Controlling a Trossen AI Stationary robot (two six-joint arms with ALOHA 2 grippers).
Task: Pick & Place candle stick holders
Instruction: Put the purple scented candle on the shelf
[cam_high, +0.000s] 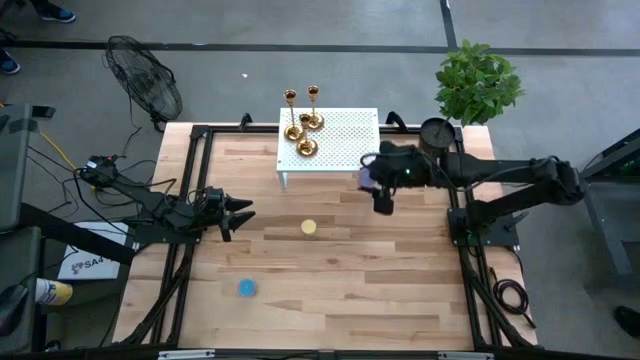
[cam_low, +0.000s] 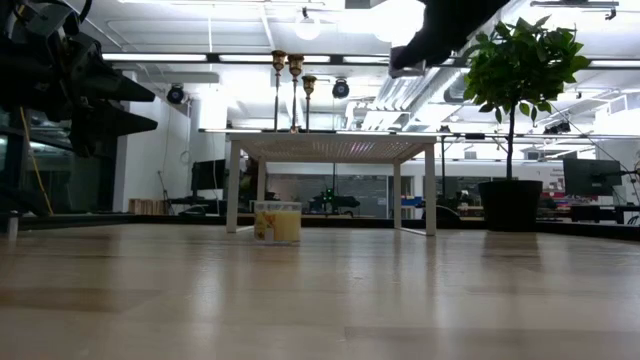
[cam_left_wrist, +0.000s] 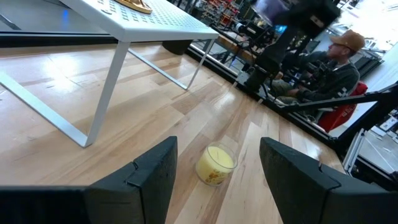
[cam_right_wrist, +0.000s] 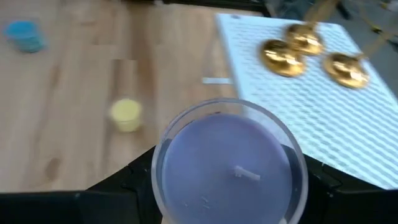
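Purple candle foremost — 3 shiny gold holders.

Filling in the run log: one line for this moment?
right claw: shut on purple candle, at white stand edge | left claw: open, facing yellow candle | candle stick holders: three, on stand

Only a white sheet on the floor left of the table carries dark lettering, seemingly "SA", otherwise illegible
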